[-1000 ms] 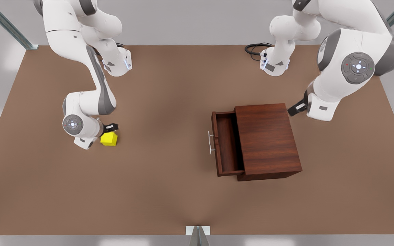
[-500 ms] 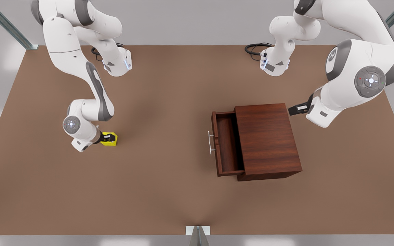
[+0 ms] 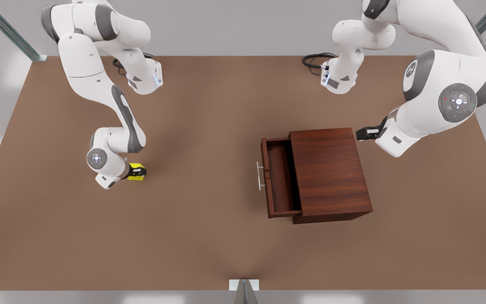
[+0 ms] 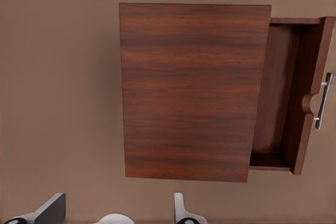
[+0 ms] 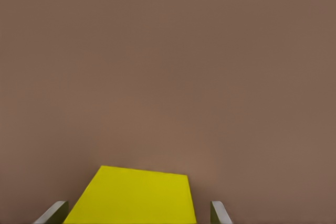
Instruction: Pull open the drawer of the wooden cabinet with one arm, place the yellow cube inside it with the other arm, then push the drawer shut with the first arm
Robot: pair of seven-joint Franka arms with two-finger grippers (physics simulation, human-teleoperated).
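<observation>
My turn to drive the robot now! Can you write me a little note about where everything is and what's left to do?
Right gripper: down at the yellow cube on the table at the front view's left, open, a finger on each side, cube not lifted.
Left gripper: open, waiting beside the wooden cabinet, on the side away from the drawer.
The drawer is pulled partly open; what shows of it is empty.
Done: drawer opened.
Left: grip the cube, carry it over, drop it in the drawer, then push the drawer shut with the left arm.
</observation>
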